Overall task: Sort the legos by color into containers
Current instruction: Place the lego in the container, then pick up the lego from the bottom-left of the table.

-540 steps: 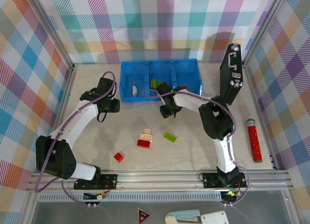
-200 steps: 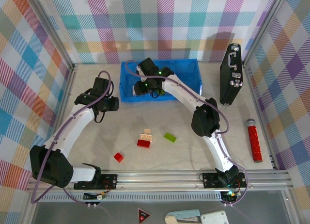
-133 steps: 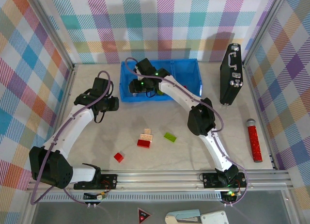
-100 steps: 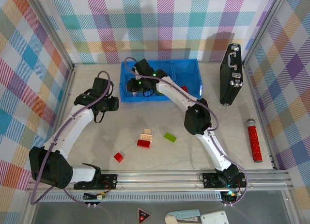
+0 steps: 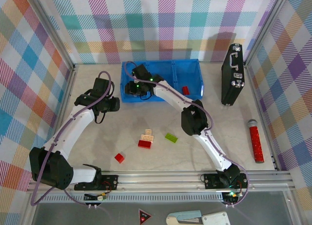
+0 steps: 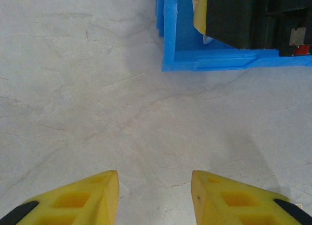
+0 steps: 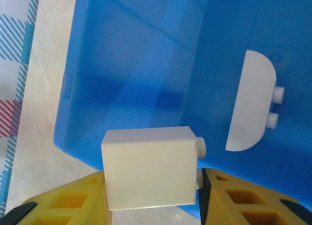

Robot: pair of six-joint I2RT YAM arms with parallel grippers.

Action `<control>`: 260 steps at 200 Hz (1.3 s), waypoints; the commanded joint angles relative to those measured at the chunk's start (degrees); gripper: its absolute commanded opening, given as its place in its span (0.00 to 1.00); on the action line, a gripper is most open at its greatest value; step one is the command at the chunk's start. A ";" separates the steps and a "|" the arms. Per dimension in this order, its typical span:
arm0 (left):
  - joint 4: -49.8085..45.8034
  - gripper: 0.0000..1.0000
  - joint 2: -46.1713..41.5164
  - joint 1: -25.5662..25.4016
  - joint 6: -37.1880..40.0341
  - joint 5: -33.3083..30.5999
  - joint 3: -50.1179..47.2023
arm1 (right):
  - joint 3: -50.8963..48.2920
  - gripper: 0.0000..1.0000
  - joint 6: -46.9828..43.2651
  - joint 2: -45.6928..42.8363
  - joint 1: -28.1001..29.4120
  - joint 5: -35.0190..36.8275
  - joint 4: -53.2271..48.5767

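The right gripper [image 7: 153, 198] is clamped on a cream brick [image 7: 148, 171], its yellow fingers [image 7: 73, 200] pressed to the brick's two sides, studs pointing right in the wrist view. It hangs over the left compartment of the blue tray [image 7: 136, 64], close to a corner of that compartment. On the floor of the same compartment lies a white curved brick [image 7: 251, 103], on its side with two studs facing right.

From above, the right arm reaches across to the tray [image 5: 195, 69] at the far side of the worktop [image 5: 97, 137]. A red brick [image 5: 185, 90] lies in the tray's right compartment.

The left gripper [image 6: 155, 196] has its fingers apart and holds nothing (only bare worktop lies between them). It sits just beside the tray's near-left corner [image 6: 168, 64], outside the tray.

Loose on the worktop, well apart from the tray, are a second red brick [image 5: 119, 158], a red-and-cream stack [image 5: 146, 139] and a green brick [image 5: 171, 137] just right of the stack.
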 commanded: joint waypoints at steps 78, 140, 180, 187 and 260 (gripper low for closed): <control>0.39 0.44 -0.72 0.85 0.28 0.83 -0.37 | 3.72 0.56 1.10 1.40 0.39 -0.47 1.40; 0.23 0.44 -0.69 0.91 0.33 0.87 -0.28 | 3.61 0.57 -1.18 -1.04 0.52 -1.36 -2.63; -0.30 0.44 -0.94 0.92 0.54 -1.07 -0.24 | 3.11 0.57 -5.63 -3.36 1.00 -1.63 -8.07; -0.47 0.44 -0.80 0.94 0.47 -1.62 -0.07 | 2.84 0.57 -6.51 -3.93 1.09 -1.57 -9.04; -0.66 0.44 -0.69 2.67 0.15 -1.23 0.12 | -5.56 0.57 -14.12 -11.43 3.23 3.30 -17.25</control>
